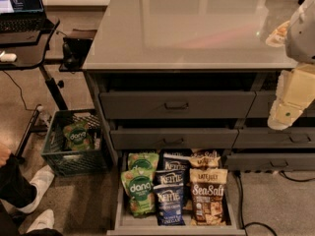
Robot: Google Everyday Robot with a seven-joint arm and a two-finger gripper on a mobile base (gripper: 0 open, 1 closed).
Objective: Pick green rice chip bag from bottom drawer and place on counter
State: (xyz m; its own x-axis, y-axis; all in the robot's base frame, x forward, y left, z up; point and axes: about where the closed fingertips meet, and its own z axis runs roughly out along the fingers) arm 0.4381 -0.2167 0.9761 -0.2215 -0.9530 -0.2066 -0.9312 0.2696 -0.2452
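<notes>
The bottom drawer [119,200] stands pulled open at the foot of the cabinet, packed with snack bags. At its left front lies a green rice chip bag [140,191] with a round "dang" badge, and a second one [143,160] is tucked behind it. Three blue Kettle bags [170,203] fill the middle and a brown Sea Salt bag [208,196] sits at the right. The glossy counter [197,23] spreads above the drawers. My gripper [288,107], a cream piece under the white arm, hangs at the right edge beside the upper drawers, well above and to the right of the bags.
Closed grey drawers with dark handles [176,104] sit above the open one. A green crate [74,149] on the floor at left holds another dang bag [77,135]. A black desk with a laptop [22,14] is top left. Someone's legs and white shoes [39,181] are lower left.
</notes>
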